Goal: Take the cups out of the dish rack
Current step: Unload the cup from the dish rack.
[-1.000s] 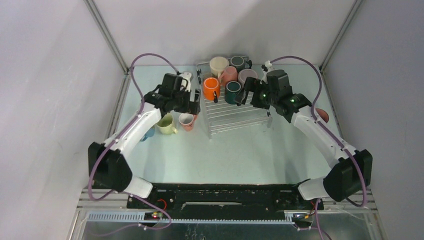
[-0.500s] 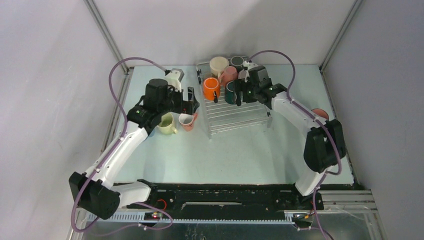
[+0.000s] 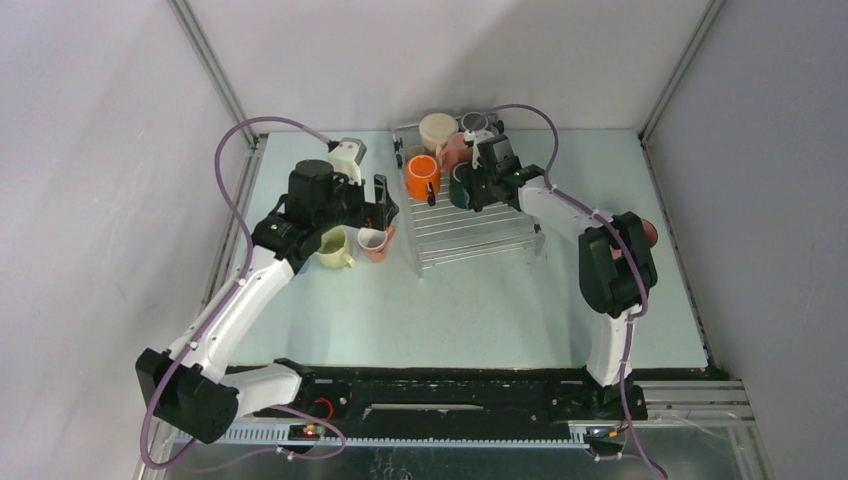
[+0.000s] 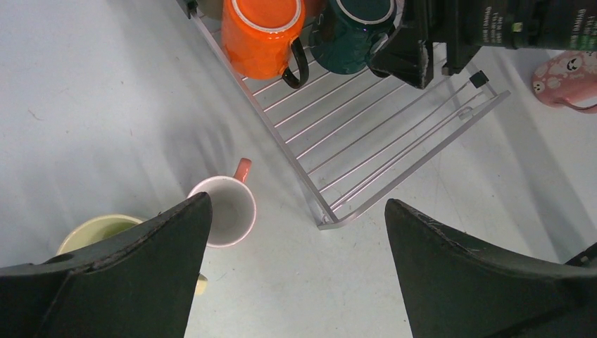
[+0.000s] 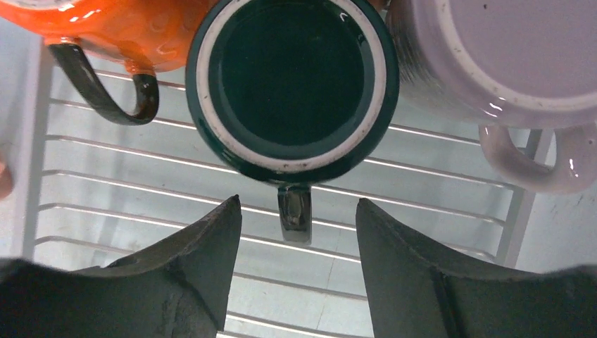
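Grey walls enclose a pale green table (image 3: 480, 300), with both arm bases bolted at its near edge. Left of centre, the left gripper (image 4: 294, 211) hangs above the table with its fingers spread wide and nothing between them. Below it an upright pink cup (image 4: 224, 211) stands just beside the near-left corner of the dish rack (image 3: 470, 235), and a pale green cup (image 4: 91, 232) stands just left of that. At the right, a spotted pink cup (image 4: 567, 77) stands on the table clear of the rack, partly hidden behind the right arm in the top view. The near half of the rack shows bare wire ribs. Further back, the right gripper (image 5: 297, 204) has its fingers apart on either side of the handle of the dark teal cup (image 5: 296, 81); no contact with the handle can be seen. The orange cup (image 4: 262, 32) sits touching the teal cup's left side and the mauve cup (image 5: 507, 49) is on its right. A cream cup (image 3: 437, 130) occupies the far end of the rack.
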Controlling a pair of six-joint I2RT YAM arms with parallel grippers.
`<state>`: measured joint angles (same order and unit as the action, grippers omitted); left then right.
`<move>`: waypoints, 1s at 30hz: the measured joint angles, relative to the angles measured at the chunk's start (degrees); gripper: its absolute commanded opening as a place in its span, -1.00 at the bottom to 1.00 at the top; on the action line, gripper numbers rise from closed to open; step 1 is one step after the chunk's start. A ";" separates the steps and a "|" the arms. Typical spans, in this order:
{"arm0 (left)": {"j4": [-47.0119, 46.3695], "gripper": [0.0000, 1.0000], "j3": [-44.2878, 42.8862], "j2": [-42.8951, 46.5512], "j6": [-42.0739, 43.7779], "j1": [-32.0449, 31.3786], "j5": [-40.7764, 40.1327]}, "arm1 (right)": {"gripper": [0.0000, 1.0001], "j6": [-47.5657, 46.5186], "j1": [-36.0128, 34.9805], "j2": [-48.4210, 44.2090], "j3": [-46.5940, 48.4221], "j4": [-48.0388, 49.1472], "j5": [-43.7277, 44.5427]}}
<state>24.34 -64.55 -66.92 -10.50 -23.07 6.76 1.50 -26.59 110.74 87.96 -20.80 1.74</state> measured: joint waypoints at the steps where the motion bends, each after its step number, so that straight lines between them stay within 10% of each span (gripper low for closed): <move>1: -0.02 1.00 0.00 0.00 0.00 0.00 0.07 | 0.30 -0.39 -0.09 0.66 0.20 0.11 0.22; 13: -0.28 1.00 0.00 -0.04 -0.02 0.33 1.01 | -0.04 -2.73 -1.22 6.49 2.93 0.33 3.02; 22: -0.31 1.00 0.00 -0.11 -0.02 0.37 1.05 | -1.00 -2.21 -1.77 6.93 3.63 -0.42 4.04; 30: -1.01 1.00 0.11 -0.20 -0.33 0.81 1.70 | -1.00 -1.11 -2.95 6.49 3.74 -1.16 5.27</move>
<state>23.33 -64.45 -67.11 -10.83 -22.26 8.47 0.38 -29.54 117.23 91.70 -21.96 7.01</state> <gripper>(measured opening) 0.996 0.237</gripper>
